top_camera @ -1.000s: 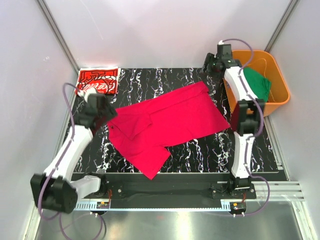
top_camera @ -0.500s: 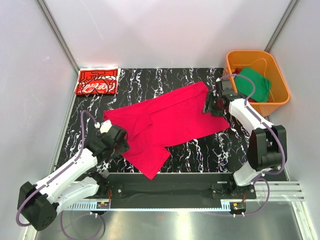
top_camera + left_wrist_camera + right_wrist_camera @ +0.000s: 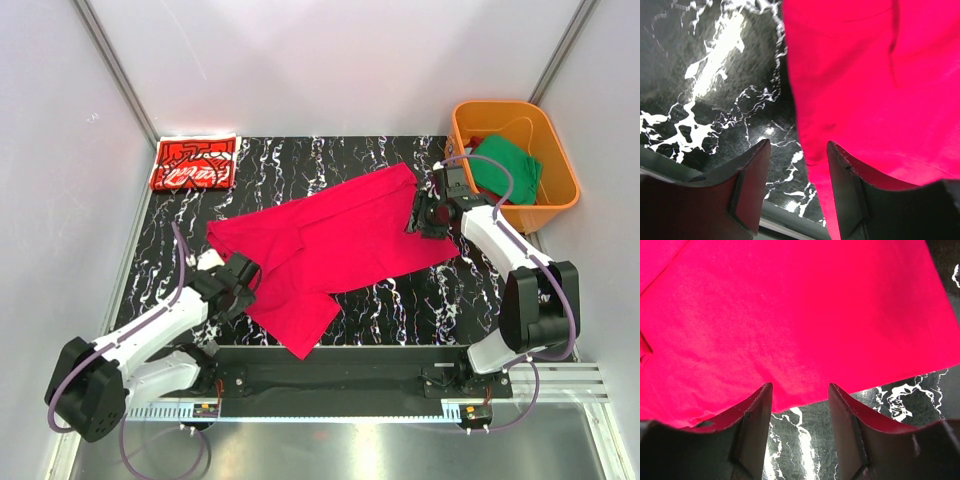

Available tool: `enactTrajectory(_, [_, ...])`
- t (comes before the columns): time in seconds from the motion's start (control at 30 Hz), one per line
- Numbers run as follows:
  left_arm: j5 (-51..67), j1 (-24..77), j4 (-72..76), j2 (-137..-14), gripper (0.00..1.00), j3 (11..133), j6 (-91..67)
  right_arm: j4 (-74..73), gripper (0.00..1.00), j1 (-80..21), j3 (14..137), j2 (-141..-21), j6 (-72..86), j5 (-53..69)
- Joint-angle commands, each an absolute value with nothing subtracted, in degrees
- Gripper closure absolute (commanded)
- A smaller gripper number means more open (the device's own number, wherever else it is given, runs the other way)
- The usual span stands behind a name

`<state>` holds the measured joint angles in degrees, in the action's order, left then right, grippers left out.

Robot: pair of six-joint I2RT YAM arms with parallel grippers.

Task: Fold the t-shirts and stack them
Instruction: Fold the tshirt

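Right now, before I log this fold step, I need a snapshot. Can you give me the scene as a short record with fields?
crimson t-shirt: on table, partly folded
printed red t-shirt: folded, far left corner
green t-shirt: in orange tub, far right
left end effector: open, at crimson t-shirt near-left edge
right end effector: open, at crimson t-shirt right edge

A lab test cell is suggested; white panels [image 3: 330, 70] are framed by aluminium struts [image 3: 112, 62] at the upper corners.
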<state>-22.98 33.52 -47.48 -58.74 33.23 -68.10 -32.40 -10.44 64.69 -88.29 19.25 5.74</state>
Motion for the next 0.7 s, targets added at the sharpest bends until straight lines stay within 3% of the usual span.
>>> enactTrajectory(0.0, [-21.1, 32.2, -44.1, -59.8, 0.46, 31.7, -70.0, -30.7, 0.45, -10.4, 65.4, -87.3, 18.6, 7.6])
enactTrajectory(0.23, [-17.3, 25.9, -37.4, -63.5, 0.48, 28.4, -67.2, -29.8, 0.47, -10.4, 65.5, -87.5, 19.3, 10.1])
enactTrajectory(0.5, [-10.9, 11.7, -32.0, -63.9, 1.0, 24.6, -62.3, -30.0, 0.47, -10.6, 64.7, -87.6, 19.9, 10.9])
enactTrajectory(0.67, [-13.7, 9.1, -35.4, -62.6, 0.99, 27.8, -59.9, -30.8, 0.48, -11.3, 64.7, -88.5, 20.2, 10.3])
